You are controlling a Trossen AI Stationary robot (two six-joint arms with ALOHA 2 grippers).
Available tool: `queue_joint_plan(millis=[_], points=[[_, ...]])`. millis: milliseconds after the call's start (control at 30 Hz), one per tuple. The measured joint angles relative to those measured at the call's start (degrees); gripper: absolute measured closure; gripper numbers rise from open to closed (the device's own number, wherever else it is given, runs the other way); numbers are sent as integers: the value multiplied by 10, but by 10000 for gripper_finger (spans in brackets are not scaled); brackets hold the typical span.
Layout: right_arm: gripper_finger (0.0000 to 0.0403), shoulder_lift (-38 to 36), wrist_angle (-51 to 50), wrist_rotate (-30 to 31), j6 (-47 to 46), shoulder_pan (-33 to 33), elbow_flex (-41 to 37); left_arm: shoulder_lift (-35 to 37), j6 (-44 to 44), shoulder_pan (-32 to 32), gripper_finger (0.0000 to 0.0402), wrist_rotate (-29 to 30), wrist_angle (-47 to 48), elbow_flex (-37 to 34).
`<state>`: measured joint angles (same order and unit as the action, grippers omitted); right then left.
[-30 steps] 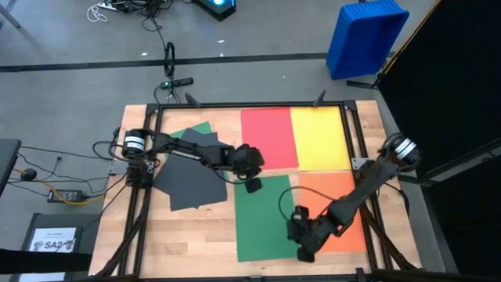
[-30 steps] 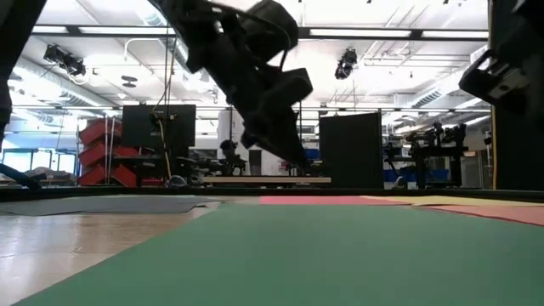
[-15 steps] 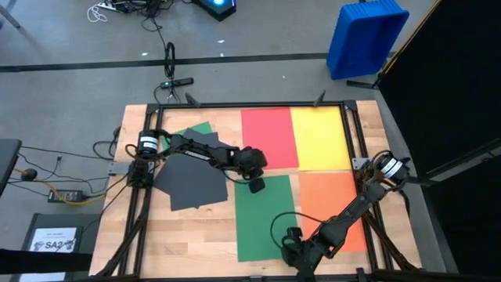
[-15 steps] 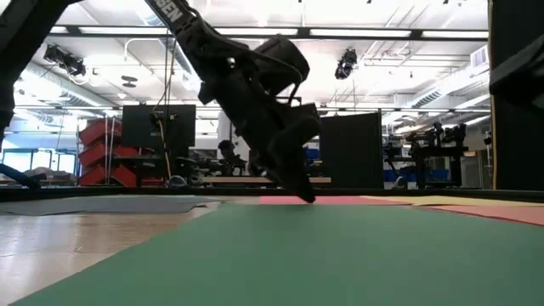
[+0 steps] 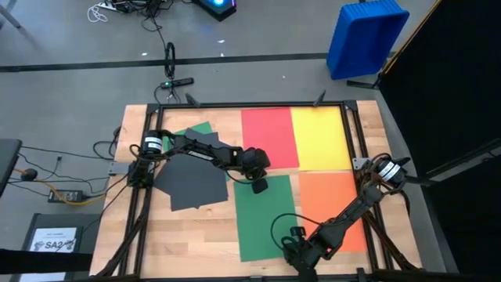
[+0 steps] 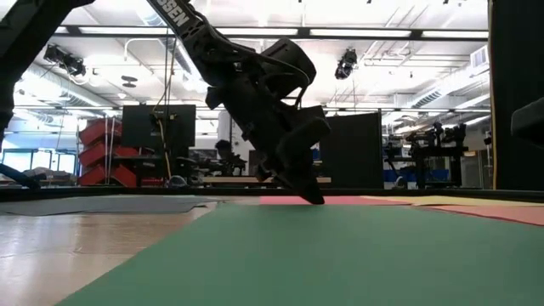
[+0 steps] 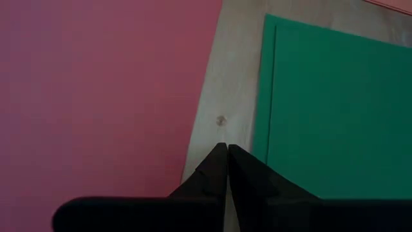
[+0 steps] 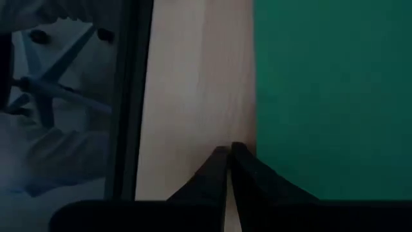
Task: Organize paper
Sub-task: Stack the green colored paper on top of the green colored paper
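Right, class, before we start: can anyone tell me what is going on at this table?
A two-armed robot is sorting coloured paper sheets on a wooden table. The left gripper, shut, points down at the far edge of the green sheet, beside the red sheet. The right gripper, also shut, sits low at the green sheet's near corner. Yellow and orange sheets lie flat to the right; dark grey sheets sit askew on the left, over another green one.
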<state>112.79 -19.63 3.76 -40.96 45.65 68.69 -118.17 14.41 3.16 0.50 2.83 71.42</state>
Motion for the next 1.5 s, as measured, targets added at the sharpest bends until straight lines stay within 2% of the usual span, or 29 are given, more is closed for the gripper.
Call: queue_joint_plan(millis=[600,1167,1333,1500], points=[[403,-3,-46,14,-44,-5,-1,-2,-6,1,402,-26,3,-1],[403,-14,-47,18,-41,-2,-4,4,-5,5,402,-35,4,-2],[403,-37,-56,22,-43,7,-6,34,-5,16,402,-39,34,-5],[403,-68,-67,50,-38,7,-5,96,-12,20,402,1,101,-4]])
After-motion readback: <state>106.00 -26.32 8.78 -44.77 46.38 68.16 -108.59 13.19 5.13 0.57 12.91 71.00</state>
